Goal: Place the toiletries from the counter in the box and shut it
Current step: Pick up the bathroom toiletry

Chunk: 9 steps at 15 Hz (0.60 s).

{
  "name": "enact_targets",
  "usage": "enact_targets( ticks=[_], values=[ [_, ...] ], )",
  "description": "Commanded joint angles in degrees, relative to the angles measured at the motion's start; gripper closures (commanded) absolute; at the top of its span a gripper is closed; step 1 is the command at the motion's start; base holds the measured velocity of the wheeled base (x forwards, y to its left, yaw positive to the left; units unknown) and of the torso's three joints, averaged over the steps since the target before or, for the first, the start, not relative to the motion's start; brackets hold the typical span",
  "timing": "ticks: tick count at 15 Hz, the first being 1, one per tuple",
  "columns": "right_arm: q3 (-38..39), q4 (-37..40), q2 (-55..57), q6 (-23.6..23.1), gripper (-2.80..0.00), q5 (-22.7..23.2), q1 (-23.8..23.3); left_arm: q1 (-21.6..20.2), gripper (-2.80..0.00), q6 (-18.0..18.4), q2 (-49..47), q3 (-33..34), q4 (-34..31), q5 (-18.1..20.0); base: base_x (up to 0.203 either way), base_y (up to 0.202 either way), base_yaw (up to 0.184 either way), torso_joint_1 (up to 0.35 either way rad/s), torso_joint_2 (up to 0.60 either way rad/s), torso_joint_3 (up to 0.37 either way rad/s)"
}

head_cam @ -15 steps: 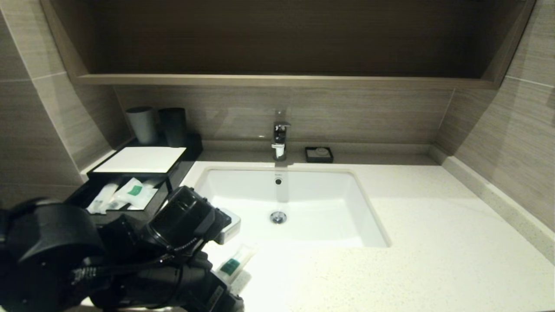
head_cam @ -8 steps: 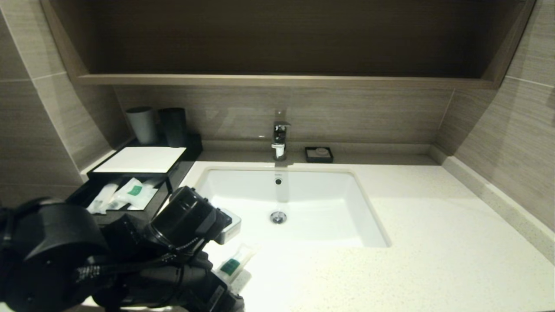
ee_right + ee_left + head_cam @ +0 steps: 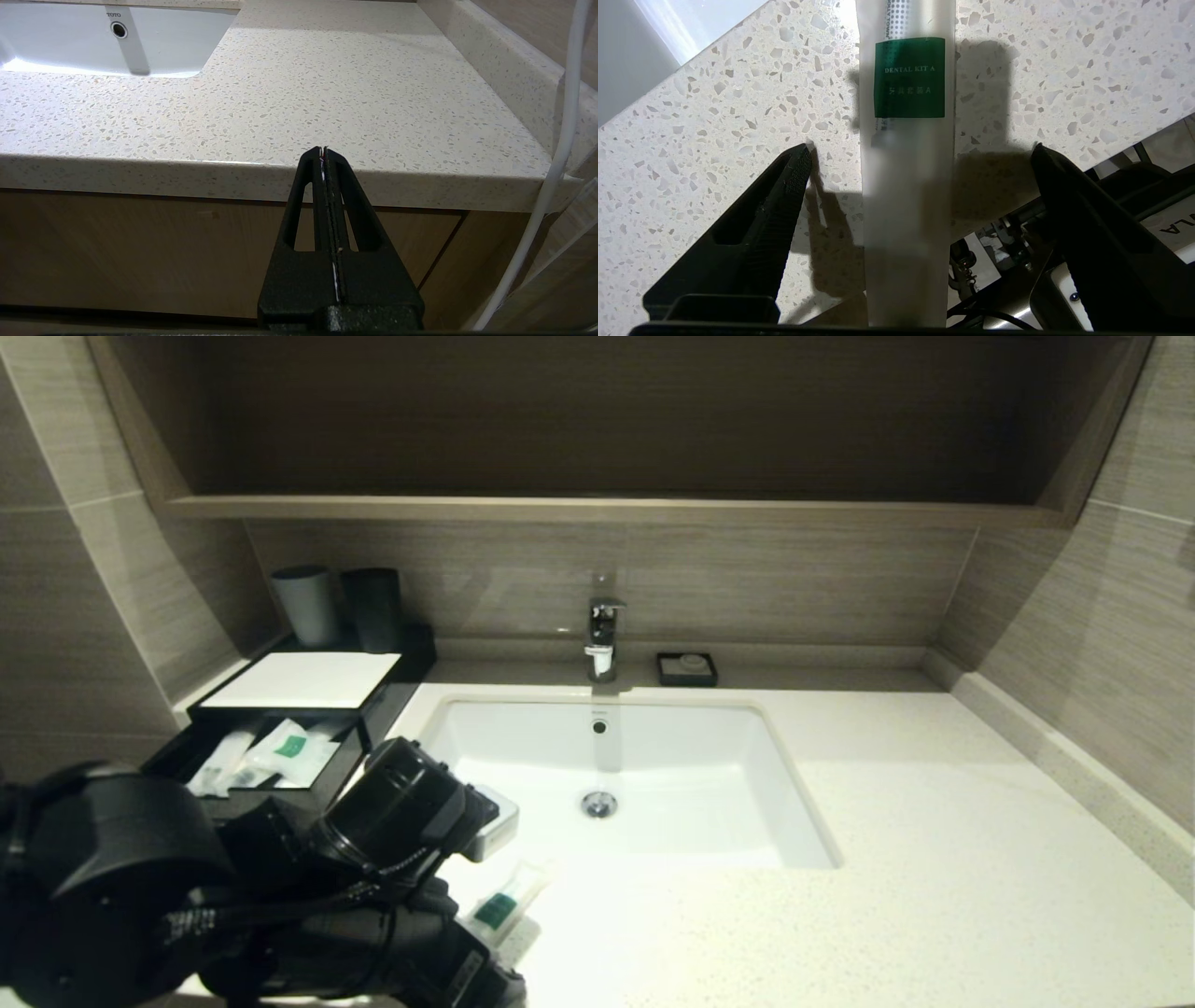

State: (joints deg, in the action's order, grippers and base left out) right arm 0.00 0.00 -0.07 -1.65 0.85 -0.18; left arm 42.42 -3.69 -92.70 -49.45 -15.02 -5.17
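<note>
One long translucent sachet (image 3: 504, 901) with a green label lies on the speckled counter (image 3: 934, 859) at its front edge, in front of the sink's left part. In the left wrist view this sachet (image 3: 908, 163) runs straight between the fingers of my left gripper (image 3: 920, 148), which is open wide; neither finger touches it. The black box (image 3: 308, 679) with the white top stands at the back left. Its front drawer is pulled out and holds several sachets (image 3: 291, 747). My right gripper (image 3: 323, 150) is shut and empty, low in front of the counter's edge (image 3: 350, 177).
The white sink basin (image 3: 616, 775) fills the middle, with the faucet (image 3: 602, 635) and a small black soap dish (image 3: 687, 668) behind it. Two cups (image 3: 303, 605) stand behind the box. A white cable (image 3: 560, 140) hangs beside the right gripper.
</note>
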Motion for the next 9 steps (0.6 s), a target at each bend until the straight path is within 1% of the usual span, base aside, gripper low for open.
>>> enact_targets(
  ticks=[1,9],
  values=[
    [0.1,0.0,0.1,0.0,0.0,0.0,0.0,0.0,0.0,-0.1,-0.1,0.1,-0.1,0.0,0.0,0.0,0.0,0.0,0.0,0.0],
    [0.1,0.0,0.0,0.0,0.0,0.0,0.0,-0.1,0.0,-0.2,0.0,0.1,-0.1,0.0,0.0,0.0,0.0,0.0,0.0,0.0]
  ],
)
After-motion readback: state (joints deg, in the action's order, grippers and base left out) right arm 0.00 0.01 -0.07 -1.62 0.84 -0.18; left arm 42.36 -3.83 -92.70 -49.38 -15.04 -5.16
